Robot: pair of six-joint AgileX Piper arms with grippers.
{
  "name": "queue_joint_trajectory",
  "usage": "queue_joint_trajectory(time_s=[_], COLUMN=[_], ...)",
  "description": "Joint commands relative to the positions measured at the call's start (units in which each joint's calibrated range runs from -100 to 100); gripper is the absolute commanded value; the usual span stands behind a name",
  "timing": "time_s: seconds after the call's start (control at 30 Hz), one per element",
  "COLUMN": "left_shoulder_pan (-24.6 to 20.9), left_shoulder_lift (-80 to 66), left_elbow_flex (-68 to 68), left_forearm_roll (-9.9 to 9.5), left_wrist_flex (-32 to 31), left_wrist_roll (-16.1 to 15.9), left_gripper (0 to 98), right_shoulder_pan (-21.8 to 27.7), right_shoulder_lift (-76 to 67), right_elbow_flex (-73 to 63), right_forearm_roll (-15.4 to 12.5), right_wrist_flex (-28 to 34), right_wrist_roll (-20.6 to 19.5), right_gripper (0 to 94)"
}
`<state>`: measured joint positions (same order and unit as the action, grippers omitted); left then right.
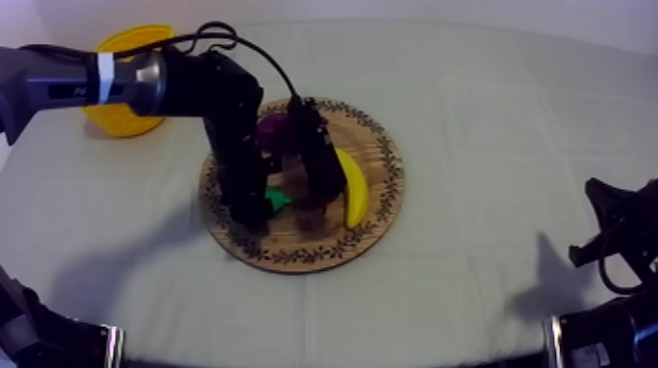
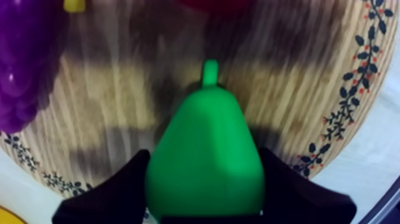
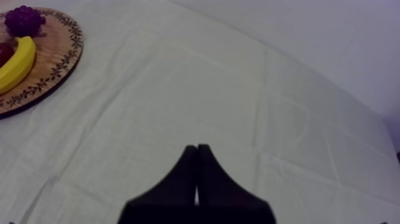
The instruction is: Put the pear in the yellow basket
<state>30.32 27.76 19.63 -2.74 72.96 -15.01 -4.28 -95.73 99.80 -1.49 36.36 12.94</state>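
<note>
Currently the pear point(image 2: 205, 149) is clasped by the left gripper point(image 2: 204, 173) over the wooden board point(image 2: 119, 107), while the right gripper point(image 3: 197, 156) is seen closed, empty.

Left arm point(image 1: 117, 80) is stretching in from the upper left, bending sharply at the elbow and pointing its wrist steeply down. Left claw point(image 2: 204, 156) is sitting with its black fingers point(image 2: 119, 193) spread wide, one on each side of the pear point(image 2: 205, 119). They seem to be pressing on its flanks, though the contact's hard to make out. Right arm point(image 1: 612, 328) is sitting low at its own side, right claw point(image 3: 196, 156) holding its fingers together as a narrow wedge, gripping nothing.
</note>
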Motion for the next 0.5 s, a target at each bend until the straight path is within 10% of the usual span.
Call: queue_joint_trajectory(time_s=[0.0, 0.47], left_shoulder_pan=[-0.06, -0.10], left_shoulder_lift=[-0.43, -9.12], left_elbow_flex=[0.56, 1.01], left_forearm_roll=[-0.05, -0.05], left_wrist_flex=[-0.08, 4.07], left_wrist_roll=[0.10, 0.29], left_gripper=[52.6, 51.2], right_shoulder_pan=[-0.01, -0.01], right_shoulder_lift=[-0.03, -0.03], right_elbow_flex=[-0.02, -0.02], right_forearm_roll=[0.00, 0.00], right_wrist_flex=[0.02, 0.02], right_wrist_roll=[-0.02, -0.02], right_gripper=[0.4, 0.4])
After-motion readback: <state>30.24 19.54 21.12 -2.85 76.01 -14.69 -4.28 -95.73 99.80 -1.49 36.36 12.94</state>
